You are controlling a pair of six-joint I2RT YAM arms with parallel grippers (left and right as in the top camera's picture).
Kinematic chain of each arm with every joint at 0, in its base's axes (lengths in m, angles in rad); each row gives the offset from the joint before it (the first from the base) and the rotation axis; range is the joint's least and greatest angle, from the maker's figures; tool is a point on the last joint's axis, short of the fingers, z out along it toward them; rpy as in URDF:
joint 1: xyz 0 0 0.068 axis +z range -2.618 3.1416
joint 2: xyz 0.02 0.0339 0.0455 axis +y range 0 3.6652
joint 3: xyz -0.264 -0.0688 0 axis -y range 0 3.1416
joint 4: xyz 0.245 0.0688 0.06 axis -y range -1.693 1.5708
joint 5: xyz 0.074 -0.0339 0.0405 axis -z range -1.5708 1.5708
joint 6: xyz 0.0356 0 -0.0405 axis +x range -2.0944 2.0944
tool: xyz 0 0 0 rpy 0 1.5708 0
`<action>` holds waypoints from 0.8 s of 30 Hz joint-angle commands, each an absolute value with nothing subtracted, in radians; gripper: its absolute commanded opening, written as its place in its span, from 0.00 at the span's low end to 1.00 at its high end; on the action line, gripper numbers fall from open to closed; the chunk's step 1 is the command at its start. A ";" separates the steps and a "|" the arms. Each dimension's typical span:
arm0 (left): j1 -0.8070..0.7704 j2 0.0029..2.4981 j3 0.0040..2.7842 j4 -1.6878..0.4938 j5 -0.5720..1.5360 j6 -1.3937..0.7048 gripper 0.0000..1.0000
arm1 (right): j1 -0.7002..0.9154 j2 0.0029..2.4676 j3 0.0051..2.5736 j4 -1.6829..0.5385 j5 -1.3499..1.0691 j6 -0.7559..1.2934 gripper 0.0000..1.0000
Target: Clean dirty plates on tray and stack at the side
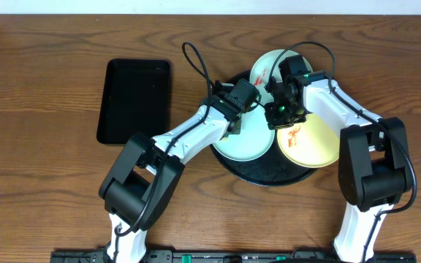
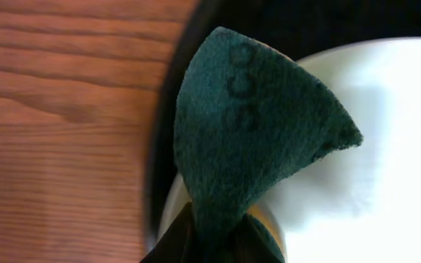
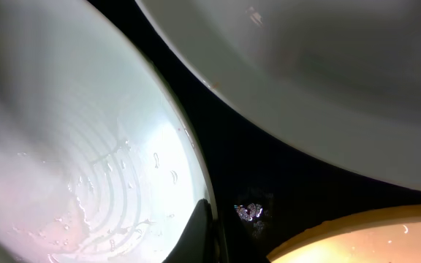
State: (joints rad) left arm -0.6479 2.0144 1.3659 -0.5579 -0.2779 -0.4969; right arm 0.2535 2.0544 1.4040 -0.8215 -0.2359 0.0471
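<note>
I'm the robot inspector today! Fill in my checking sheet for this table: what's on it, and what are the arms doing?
Surface: wooden table, brown boards.
Job's things: round black tray holds three plates: mint plate, wet; yellow plate, orange smear; far plate, red smears.
Clutter: rectangular black tray, nothing seen in it.
Grippers: left gripper shut on a green scrubbing pad over the mint plate; right gripper shut at the mint plate's rim.
Cables: black cables loop above both wrists.
Surroundings: only a pale strip past the far edge.
</note>
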 commanded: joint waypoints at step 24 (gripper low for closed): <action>-0.651 1.974 1.342 -0.437 0.127 -0.612 0.12 | 0.257 2.061 1.396 -0.831 -0.207 0.028 0.01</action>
State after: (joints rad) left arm -0.6468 1.9198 1.3632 -0.4461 0.0895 -0.5880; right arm 0.2546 2.0544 1.4040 -0.8223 -0.2344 0.0471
